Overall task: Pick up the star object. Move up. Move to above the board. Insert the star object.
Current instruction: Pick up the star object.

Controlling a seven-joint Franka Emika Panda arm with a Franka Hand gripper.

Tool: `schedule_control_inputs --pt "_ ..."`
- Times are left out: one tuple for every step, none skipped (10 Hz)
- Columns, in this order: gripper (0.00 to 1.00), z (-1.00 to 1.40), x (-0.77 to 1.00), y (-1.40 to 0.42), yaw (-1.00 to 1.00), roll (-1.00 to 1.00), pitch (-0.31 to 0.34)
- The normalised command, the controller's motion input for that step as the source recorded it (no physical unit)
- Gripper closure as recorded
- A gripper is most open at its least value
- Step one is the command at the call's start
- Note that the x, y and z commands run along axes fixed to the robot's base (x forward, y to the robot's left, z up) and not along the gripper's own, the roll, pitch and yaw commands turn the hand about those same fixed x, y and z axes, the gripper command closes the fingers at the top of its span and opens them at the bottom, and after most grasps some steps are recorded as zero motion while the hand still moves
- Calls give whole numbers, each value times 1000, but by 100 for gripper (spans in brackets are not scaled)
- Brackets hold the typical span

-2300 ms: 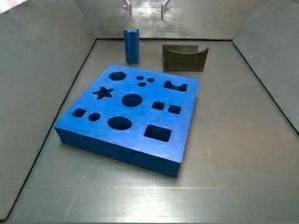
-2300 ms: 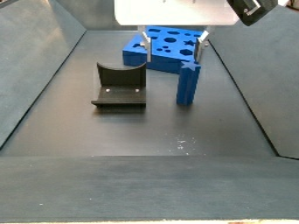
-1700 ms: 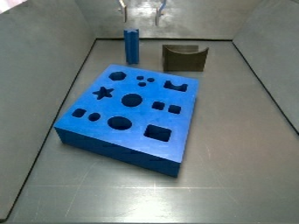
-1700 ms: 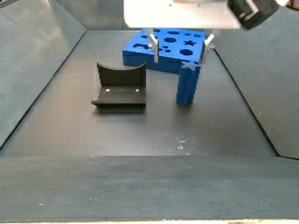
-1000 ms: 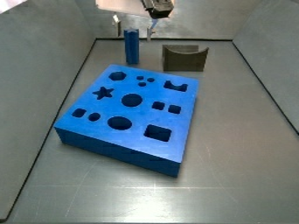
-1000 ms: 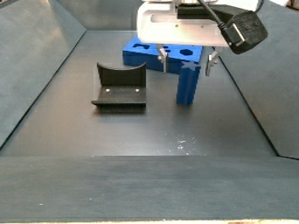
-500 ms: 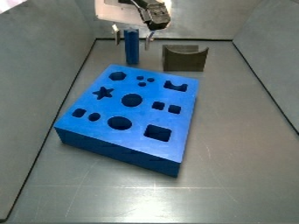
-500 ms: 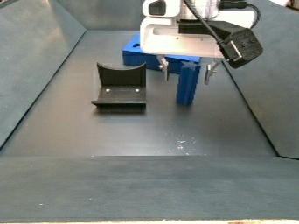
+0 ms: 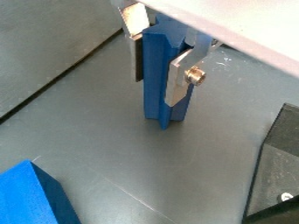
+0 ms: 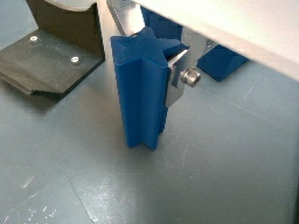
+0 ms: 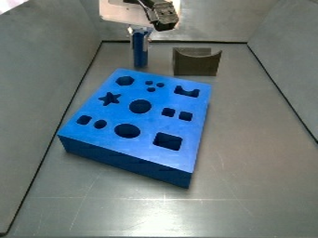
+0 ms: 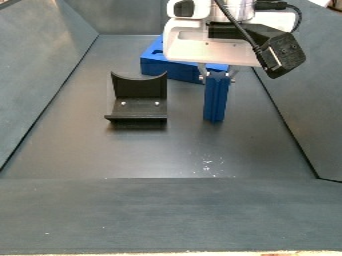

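Observation:
The star object (image 9: 156, 83) is a slim tall blue prism standing upright on the floor; its star-shaped top shows in a wrist view (image 10: 138, 87). My gripper (image 9: 156, 92) has come down over it, with one finger (image 9: 181, 79) on each side pressed against its upper part. In both side views the gripper (image 11: 140, 33) (image 12: 217, 78) is shut on the star object (image 11: 139, 51) (image 12: 215, 98), whose foot still rests on the floor. The board (image 11: 125, 158), a large blue block with many cut-outs, lies apart from it and also shows in a side view (image 12: 154, 62).
A dark olive notched block (image 11: 196, 61) (image 12: 136, 98) sits on the floor beside the star object, a short gap away; it also shows in both wrist views (image 10: 52, 48) (image 9: 274, 175). Sloping grey walls enclose the floor on all sides.
The gripper came down over the star object with its fingers wide apart, then the fingers closed onto the peg's sides. The peg has turned a little in place.

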Motion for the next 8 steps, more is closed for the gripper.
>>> schedule_control_inputs --pt "100 0 0 0 0 0 0" --pt "100 0 0 0 0 0 0" --pt "100 0 0 0 0 0 0" --pt "100 0 0 0 0 0 0" --pt "100 0 0 0 0 0 0" --pt "100 0 0 0 0 0 0" --pt "100 0 0 0 0 0 0" --pt "100 0 0 0 0 0 0"
